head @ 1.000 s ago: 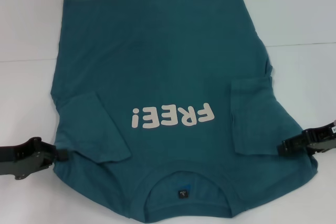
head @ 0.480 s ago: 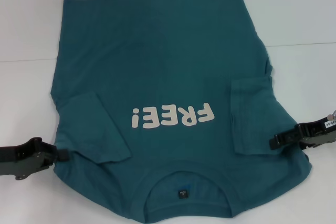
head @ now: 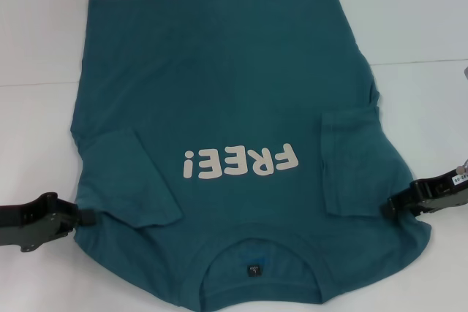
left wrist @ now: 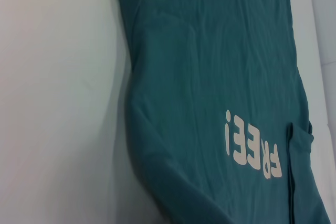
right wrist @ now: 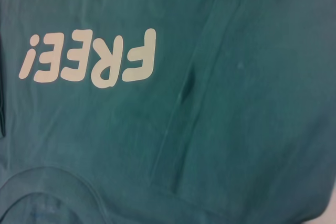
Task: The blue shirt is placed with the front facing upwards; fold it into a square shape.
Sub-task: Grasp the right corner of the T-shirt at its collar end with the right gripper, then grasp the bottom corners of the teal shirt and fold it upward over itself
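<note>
- Head view: the blue shirt (head: 241, 129) lying flat, front up, on the white table (head: 424, 20), filling most of the middle.
- Collar at 6 o'clock, close to the robot; hem at 12 o'clock, far away. Long line of the shirt running from 6 to 12.
- White "FREE!" letters (head: 241, 162) upside down from here, just above the collar (head: 256, 261).
- Both short sleeves already tucked in on top of the body, one at 8 o'clock, one at 3 o'clock.
- Left gripper (head: 84, 217) at 8 o'clock, touching the shirt's side edge near the shoulder. Closed, pinching the cloth.
- Right gripper (head: 391, 206) at 4 o'clock, touching the other side edge near the shoulder. Cannot tell its grip.
- Each arm just as near to its own side; shirt lying between the two, toward the middle from both.
- Probably next: a fold along the long line or collar end carried up toward the hem, so both shoulder edges matter most.
- Left wrist view: shirt side edge against the pale table, letters farther in, one tucked sleeve beyond them. No fingers showing.
- Right wrist view: cloth filling nearly everything, letters, a sleeve hem seam (right wrist: 194, 87) and a bit of collar curve. No fingers showing.
</note>
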Robot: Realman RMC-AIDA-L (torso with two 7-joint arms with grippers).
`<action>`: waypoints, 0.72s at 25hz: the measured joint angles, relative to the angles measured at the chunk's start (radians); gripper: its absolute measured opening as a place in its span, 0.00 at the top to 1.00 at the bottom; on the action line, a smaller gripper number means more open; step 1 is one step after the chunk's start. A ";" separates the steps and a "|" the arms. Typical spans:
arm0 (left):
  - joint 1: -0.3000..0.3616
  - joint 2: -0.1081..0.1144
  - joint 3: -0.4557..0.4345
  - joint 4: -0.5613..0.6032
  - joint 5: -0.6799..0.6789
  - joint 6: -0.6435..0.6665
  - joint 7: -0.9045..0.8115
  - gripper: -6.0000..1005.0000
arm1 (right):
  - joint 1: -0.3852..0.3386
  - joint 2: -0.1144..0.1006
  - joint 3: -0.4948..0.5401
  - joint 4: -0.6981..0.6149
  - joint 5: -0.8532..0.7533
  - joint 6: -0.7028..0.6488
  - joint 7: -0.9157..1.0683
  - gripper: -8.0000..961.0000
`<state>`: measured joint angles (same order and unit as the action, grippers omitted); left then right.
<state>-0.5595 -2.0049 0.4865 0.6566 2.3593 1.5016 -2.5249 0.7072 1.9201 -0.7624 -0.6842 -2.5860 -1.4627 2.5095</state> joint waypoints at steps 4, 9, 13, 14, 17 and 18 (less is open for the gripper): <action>0.003 0.000 -0.005 0.000 0.000 0.000 0.000 0.97 | 0.000 -0.005 -0.001 0.002 0.000 -0.002 0.006 0.28; 0.004 0.000 -0.008 0.000 0.000 -0.001 0.000 0.97 | 0.002 -0.008 -0.007 0.007 -0.002 -0.003 0.008 0.50; 0.004 0.000 -0.008 0.000 0.000 -0.002 0.000 0.97 | 0.001 -0.009 -0.010 0.008 -0.002 -0.004 0.009 0.67; 0.004 0.000 -0.008 0.000 0.000 -0.002 0.000 0.97 | 0.002 -0.010 -0.012 0.008 -0.002 -0.005 0.009 0.71; 0.004 0.000 -0.008 0.000 0.000 -0.003 0.000 0.97 | 0.002 -0.010 -0.018 0.008 -0.002 -0.007 0.009 0.84; 0.004 0.000 -0.008 0.000 0.000 -0.003 0.000 0.97 | 0.002 -0.011 -0.019 0.008 -0.002 -0.007 0.009 0.88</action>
<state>-0.5554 -2.0049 0.4786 0.6566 2.3592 1.4990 -2.5248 0.7092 1.9096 -0.7817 -0.6765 -2.5879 -1.4698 2.5188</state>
